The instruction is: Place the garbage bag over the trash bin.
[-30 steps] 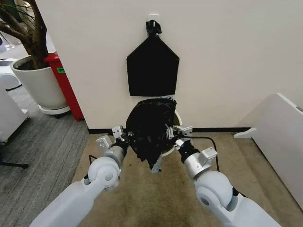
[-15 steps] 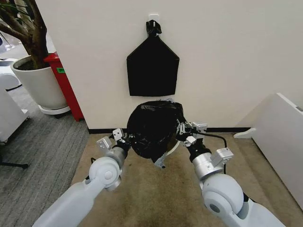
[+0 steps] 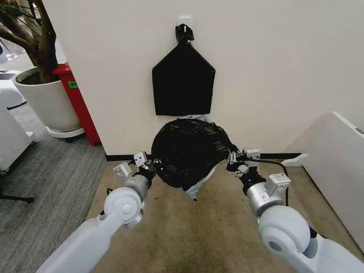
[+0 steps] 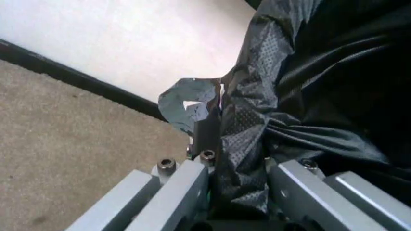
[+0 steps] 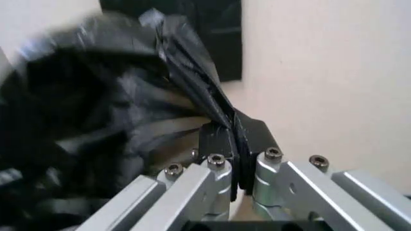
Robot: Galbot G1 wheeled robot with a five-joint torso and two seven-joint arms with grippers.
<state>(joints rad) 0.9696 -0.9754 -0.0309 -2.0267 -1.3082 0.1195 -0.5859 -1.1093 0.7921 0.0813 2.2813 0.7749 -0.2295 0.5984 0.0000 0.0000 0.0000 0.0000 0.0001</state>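
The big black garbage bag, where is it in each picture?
Head view: the garbage bag hangs in the middle, stretched between both grippers, below the flat black bag on the wall.
Left wrist view: garbage bag on the right, pinched.
Right wrist view: garbage bag on the left, pinched.
Shared landmark: the cream wall.

A flat, house-shaped black bag with a knotted top (image 3: 183, 79) is hanging from a small white hook (image 3: 183, 21) on the cream wall (image 3: 284, 68), filling the upper centre of the frame. At the upper left a large white plant pot (image 3: 46, 102) is standing on grey carpet (image 3: 51, 170), holding a brown trunk (image 3: 37, 40), and a red box (image 3: 78, 102) is leaning just beside it against the wall's edge. Tan carpet (image 3: 199, 233) is covering the lower centre. A white panel (image 3: 335, 165) is standing at the right edge, and a black skirting strip (image 3: 267, 155) is running along the wall's foot.
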